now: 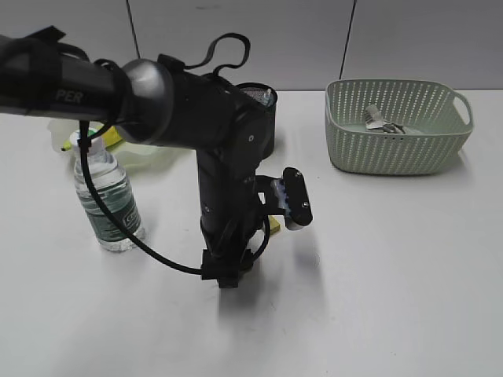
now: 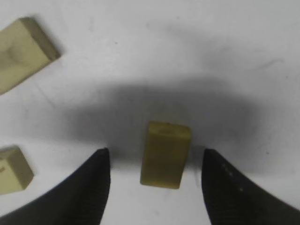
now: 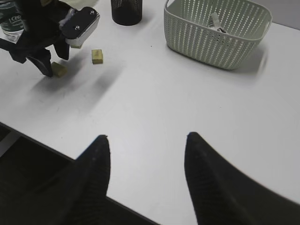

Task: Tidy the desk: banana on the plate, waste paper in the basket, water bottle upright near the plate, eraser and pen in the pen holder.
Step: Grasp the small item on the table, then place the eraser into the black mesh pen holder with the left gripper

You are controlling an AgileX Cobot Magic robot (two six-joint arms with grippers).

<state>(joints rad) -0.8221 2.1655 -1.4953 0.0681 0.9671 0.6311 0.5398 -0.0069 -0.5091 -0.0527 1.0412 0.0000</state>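
Only legible writing: "PER" in pale letters on the left arm's tube in the exterior view; bottle label text too small to read.

Left gripper point(image 2: 154, 161) jaws spread wide over the desk point(image 2: 140, 51), holding nothing. 1 yellowish eraser point(image 2: 165, 154) lies on the desk between the 2 fingertips point(image 2: 91, 180), apart from both, slightly closer to the right-hand tip. 2 more eraser blocks in the left wrist view: upper block point(image 2: 23, 51) at top left, lower block point(image 2: 13, 169) at the left edge. 3 eraser pieces total there; the right wrist view shows only 2 clearly.

Right gripper point(image 3: 145, 159) jaws wide open, empty, hanging above bare desk near its front edge.

1 water bottle point(image 1: 104, 200) upright at left, white-and-green cap on, just in front of the plate point(image 1: 153, 159), which is mostly hidden by the arm. 1 pen holder point(image 3: 126, 10) upright behind the arm. 1 basket point(image 1: 397, 126) at back right with 1 waste paper point(image 1: 377, 119) wad inside. A bit of yellow shows beside the bottle cap; it is the banana.
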